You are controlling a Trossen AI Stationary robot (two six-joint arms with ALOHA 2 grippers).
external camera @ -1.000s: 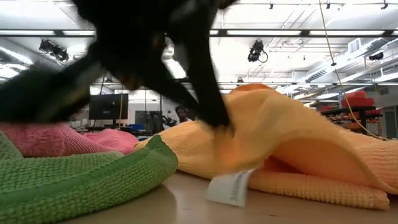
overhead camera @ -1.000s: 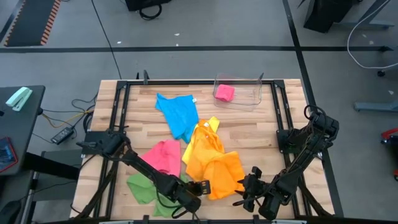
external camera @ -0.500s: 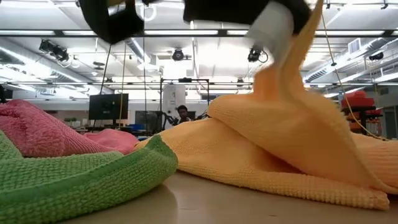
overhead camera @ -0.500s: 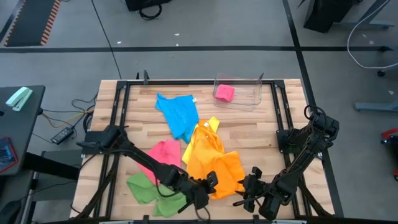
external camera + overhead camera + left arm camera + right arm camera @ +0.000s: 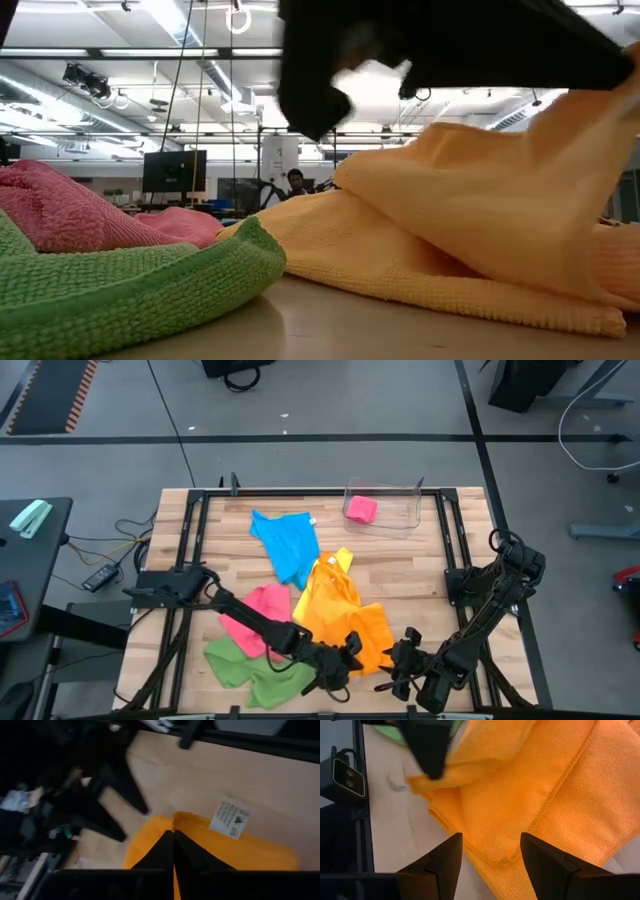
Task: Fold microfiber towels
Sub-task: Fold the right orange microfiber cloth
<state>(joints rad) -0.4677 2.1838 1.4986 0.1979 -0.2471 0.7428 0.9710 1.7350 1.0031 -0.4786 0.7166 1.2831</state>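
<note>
One fold under way: left end effector (image 5: 350,651) clamped on orange towel (image 5: 362,628) corner, right end effector (image 5: 393,672) apart beside it; next, carry corner across.

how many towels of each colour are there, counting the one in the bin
pink microfiber towels: 2, one on the table, one in the clear plastic bin
blue microfiber towel: 1
yellow microfiber towel: 1
orange microfiber towel: 1
green microfiber towel: 1
total: 6
</note>
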